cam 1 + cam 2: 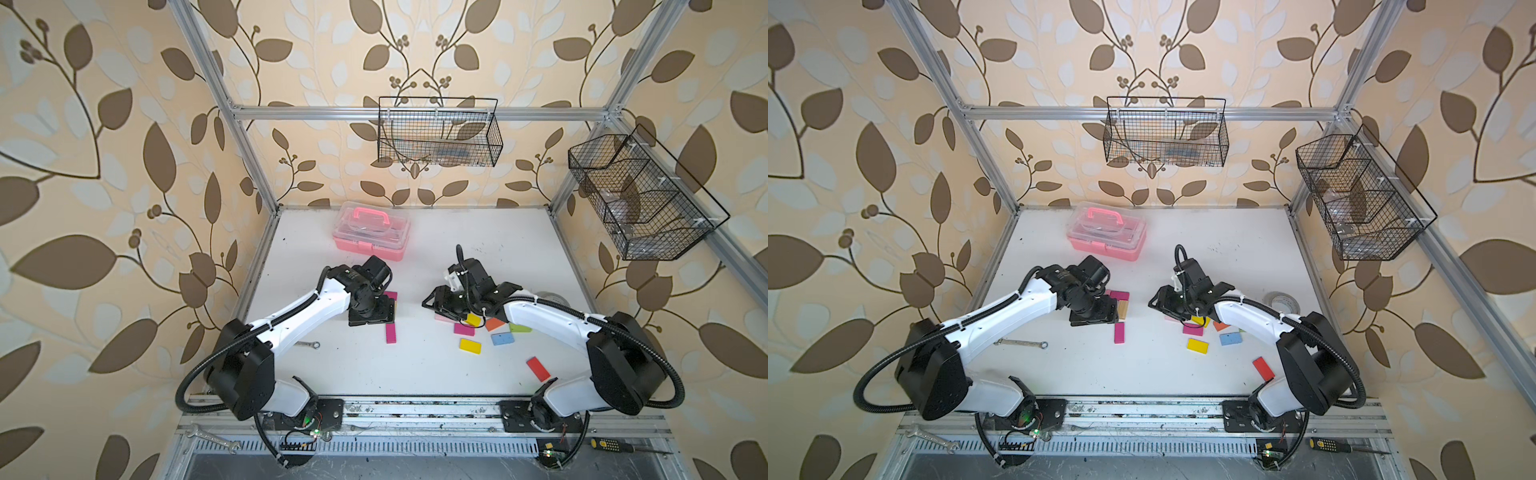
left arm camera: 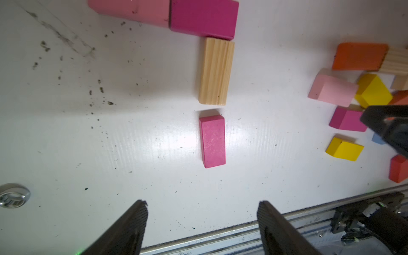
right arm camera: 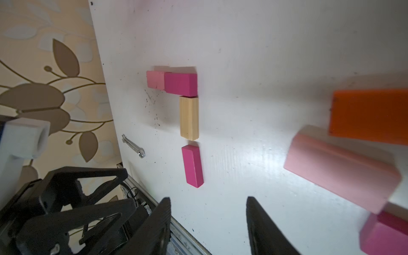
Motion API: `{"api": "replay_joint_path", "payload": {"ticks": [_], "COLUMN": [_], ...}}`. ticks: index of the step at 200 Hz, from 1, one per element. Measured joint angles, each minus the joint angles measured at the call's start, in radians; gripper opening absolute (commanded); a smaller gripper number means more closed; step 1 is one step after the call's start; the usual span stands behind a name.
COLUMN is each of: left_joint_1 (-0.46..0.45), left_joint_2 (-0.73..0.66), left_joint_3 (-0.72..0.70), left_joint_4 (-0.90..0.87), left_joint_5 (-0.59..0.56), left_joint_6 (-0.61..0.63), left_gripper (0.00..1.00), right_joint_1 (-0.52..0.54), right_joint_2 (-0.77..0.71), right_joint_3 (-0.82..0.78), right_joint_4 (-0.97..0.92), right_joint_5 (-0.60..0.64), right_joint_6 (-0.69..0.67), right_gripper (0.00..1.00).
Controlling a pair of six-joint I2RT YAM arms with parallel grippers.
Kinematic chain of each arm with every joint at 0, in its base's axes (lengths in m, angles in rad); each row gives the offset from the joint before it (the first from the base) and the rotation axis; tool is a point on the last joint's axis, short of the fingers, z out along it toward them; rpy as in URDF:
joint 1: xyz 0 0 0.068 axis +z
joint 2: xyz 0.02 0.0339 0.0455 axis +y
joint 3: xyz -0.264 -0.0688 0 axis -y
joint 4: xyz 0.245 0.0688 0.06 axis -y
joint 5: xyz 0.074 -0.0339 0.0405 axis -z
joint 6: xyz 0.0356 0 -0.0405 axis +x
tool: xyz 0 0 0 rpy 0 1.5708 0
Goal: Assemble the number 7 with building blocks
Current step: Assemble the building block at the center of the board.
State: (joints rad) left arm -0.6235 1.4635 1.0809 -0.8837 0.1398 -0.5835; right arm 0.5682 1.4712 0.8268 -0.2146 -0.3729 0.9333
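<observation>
In the left wrist view a pink block (image 2: 132, 11) and a magenta block (image 2: 203, 18) lie end to end as a bar. A plain wood block (image 2: 215, 71) runs down from the magenta end. Below it, after a small gap, lies a second magenta block (image 2: 212, 141). My left gripper (image 2: 202, 204) hangs open above the table just past that block, holding nothing. My right gripper (image 3: 208, 199) is open and empty too, beside the loose pile: a pale pink block (image 3: 340, 167), an orange block (image 3: 371, 114), and yellow (image 1: 470, 345), blue (image 1: 502, 338) and red (image 1: 538, 368) blocks.
A pink clear-lidded case (image 1: 371, 231) stands at the back of the table. A small wrench (image 1: 307, 344) lies left of the figure. A tape roll (image 1: 1283, 302) sits behind my right arm. The metal rail (image 1: 415, 409) runs along the front edge. Wire baskets (image 1: 438, 133) hang on the walls.
</observation>
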Motion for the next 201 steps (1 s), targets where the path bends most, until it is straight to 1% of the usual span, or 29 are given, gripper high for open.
{"api": "replay_joint_path", "payload": {"ticks": [31,56,89,133,158,201], "left_joint_1": [-0.019,-0.039,-0.078,-0.098,-0.098,-0.098], "left_joint_2": [0.093,0.126,0.17,0.18,0.182,0.247], "left_joint_3": [0.005,0.005,0.006,-0.029,-0.056,-0.06], "left_joint_4": [0.014,0.025,0.048,0.127,0.167,0.192], "left_joint_5": [0.008,0.008,0.007,0.006,-0.015,-0.049], "left_joint_6": [-0.011,-0.031,-0.072,-0.158,-0.2,-0.211], "left_gripper": [0.79,0.77,0.74,0.69,0.66,0.61], "right_joint_1": [-0.016,-0.01,-0.001,0.001,0.001,0.001], "right_joint_2": [-0.005,-0.029,-0.098,-0.171,-0.224,-0.304], "right_joint_3": [-0.05,-0.073,-0.109,-0.137,-0.169,-0.234], "right_joint_4": [0.001,0.003,0.017,0.0,-0.008,-0.018], "right_joint_5": [0.003,0.003,0.007,0.012,0.014,0.019], "right_joint_6": [0.002,0.005,0.017,0.016,0.016,0.024], "right_gripper": [0.56,0.56,0.56,0.56,0.56,0.56]}}
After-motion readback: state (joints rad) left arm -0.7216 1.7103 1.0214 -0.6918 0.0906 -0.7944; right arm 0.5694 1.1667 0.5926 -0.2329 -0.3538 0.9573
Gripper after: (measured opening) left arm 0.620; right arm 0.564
